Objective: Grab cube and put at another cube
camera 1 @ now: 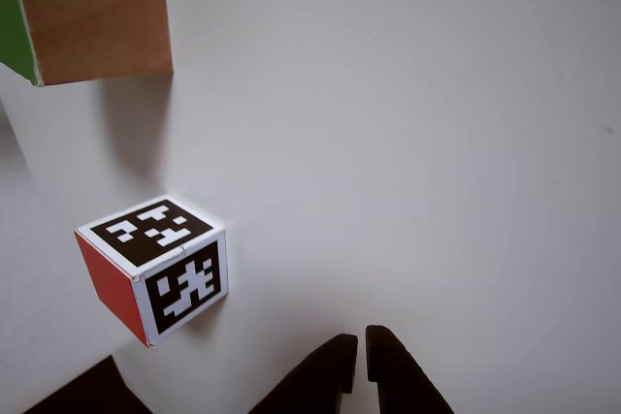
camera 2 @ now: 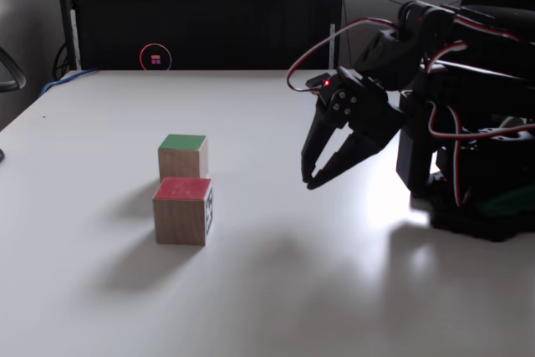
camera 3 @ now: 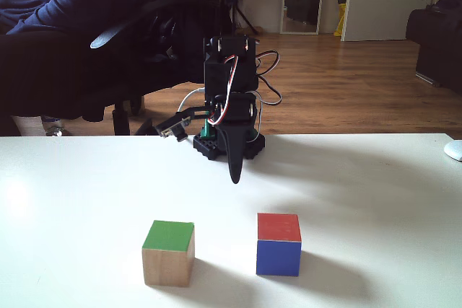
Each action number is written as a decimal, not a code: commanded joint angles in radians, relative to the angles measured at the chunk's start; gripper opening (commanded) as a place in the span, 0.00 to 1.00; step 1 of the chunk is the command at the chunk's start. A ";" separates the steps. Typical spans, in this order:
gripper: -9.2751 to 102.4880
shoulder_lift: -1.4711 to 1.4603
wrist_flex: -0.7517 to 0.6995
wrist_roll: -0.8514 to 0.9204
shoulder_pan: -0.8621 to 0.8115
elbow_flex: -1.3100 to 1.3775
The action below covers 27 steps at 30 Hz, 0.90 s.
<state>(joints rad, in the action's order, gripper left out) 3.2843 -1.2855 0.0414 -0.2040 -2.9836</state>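
The cube point(camera 3: 169, 252) is a wooden block with a green top, standing on the white table point(camera 3: 375, 200). A gap to its right in this fixed view sits another cube point(camera 3: 279, 244), smaller, with a red top. In the other view the cube point(camera 1: 87, 12) fills the top left corner and the red marker cube point(camera 1: 155, 264) lies below it. My gripper point(camera 1: 357, 361) enters from the bottom edge, fingertips nearly touching, nothing between them. In a fixed view my gripper point(camera 2: 311, 181) hangs just above the table, well right of the cube point(camera 2: 183, 156) and the red cube point(camera 2: 183, 211).
The arm's base point(camera 2: 476, 206) stands at the table's right side. A black cabinet point(camera 2: 201, 22) runs along the far edge. A person on a chair point(camera 3: 65, 27) sits behind the table. A white mouse point(camera 3: 453, 149) lies at the right edge.
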 commanded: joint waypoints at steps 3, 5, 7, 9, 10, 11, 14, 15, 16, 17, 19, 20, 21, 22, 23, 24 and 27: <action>0.08 0.005 -0.006 0.026 0.017 0.015; 0.08 0.005 -0.006 0.026 0.017 0.015; 0.08 0.005 -0.006 0.026 0.017 0.015; 0.08 0.005 -0.006 0.026 0.017 0.015; 0.08 0.005 -0.006 0.026 0.017 0.015; 0.08 0.005 -0.006 0.026 0.017 0.015; 0.08 0.005 -0.006 0.026 0.017 0.015; 0.08 0.005 -0.006 0.032 0.018 0.015; 0.08 0.005 0.002 0.040 0.025 0.015; 0.10 0.005 0.025 0.048 0.021 0.012; 0.14 0.005 0.057 0.071 0.006 0.043; 0.15 0.003 0.067 0.078 -0.003 0.077; 0.16 -0.021 0.077 0.086 -0.012 0.121; 0.16 -0.072 0.092 0.091 -0.015 0.173; 0.17 -0.155 0.110 0.094 -0.025 0.232; 0.20 -0.272 0.124 0.094 -0.034 0.299; 0.24 -0.715 0.114 0.086 -0.080 0.577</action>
<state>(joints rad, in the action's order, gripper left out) 2.9560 -1.1858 0.1273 -0.2424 -2.6722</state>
